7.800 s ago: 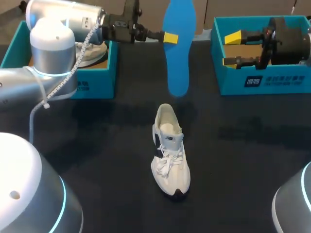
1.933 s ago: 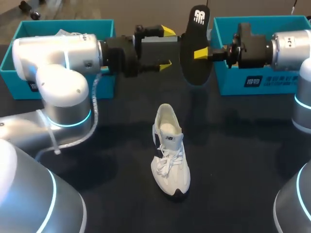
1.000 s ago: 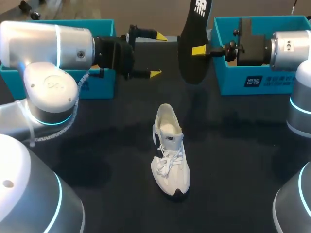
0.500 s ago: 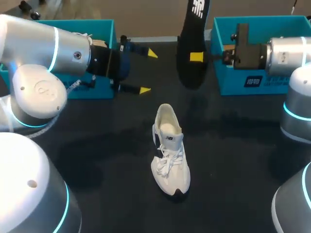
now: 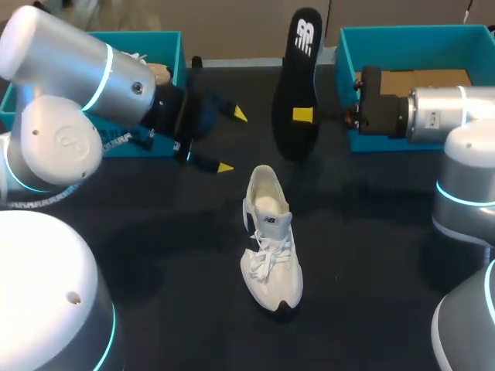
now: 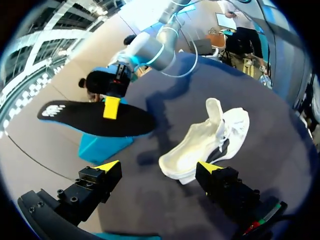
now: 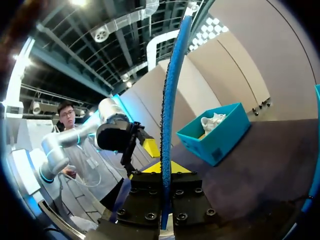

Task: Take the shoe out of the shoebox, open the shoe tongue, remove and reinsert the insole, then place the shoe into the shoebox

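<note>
Shoe [image 5: 270,239] — toe nearward, heel away

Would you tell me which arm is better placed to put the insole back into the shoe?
Right: the right gripper is shut on the insole, upright beyond the heel of the shoe; the left gripper is open and empty.

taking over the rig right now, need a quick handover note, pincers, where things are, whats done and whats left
Left pincer: open, empty, in the air near the heel of the shoe.
Right pincer: shut on the insole, held on edge above the table behind the shoe.
The shoe stands on the table, outside both boxes.
Done: shoe out of the box, insole out.
Left: reinsert the insole, then put the shoe into the shoebox.
</note>
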`<state>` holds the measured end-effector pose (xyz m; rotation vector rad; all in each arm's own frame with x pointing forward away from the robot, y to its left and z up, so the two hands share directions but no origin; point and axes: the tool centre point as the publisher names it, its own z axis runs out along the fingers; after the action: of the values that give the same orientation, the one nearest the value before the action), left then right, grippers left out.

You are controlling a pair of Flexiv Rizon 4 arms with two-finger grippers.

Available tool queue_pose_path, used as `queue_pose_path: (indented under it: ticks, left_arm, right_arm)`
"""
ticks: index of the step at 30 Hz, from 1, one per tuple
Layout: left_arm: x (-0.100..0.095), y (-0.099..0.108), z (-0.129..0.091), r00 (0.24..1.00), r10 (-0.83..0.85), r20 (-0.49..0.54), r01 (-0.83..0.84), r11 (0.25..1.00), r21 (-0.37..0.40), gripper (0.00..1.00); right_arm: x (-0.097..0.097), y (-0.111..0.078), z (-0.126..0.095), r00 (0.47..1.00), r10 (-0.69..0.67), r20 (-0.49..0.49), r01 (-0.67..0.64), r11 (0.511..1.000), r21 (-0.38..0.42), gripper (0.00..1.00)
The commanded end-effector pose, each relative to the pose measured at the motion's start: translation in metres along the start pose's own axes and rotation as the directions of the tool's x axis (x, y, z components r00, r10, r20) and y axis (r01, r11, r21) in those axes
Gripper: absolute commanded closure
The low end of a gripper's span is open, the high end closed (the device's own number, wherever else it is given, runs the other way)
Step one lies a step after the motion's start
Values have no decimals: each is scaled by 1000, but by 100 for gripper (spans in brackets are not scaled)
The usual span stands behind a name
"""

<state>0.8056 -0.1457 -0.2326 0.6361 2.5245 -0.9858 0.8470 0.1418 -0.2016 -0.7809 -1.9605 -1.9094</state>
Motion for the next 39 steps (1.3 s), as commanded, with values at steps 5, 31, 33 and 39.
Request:
queue_pose_path:
  ticks: [5, 31, 33, 39]
  left_arm:
    - [17, 8, 10, 997, -78, -14, 77, 994, -77, 0]
    - [75, 51, 46, 962, -266, -54, 256, 955, -150, 0]
    - [79, 52, 48, 960, -274, -56, 263, 953, -153, 0]
    - [86, 58, 52, 954, -295, -56, 280, 941, -188, 0]
  right_arm:
    - [-1, 1, 2, 1000, 0, 2, 0, 1000, 4, 100]
    - [-14, -47, 29, 997, -55, -47, 54, 998, -13, 100]
    - [-13, -52, 32, 997, -58, -50, 58, 998, -4, 100]
    - [-9, -58, 38, 992, -85, -94, 85, 996, -4, 100]
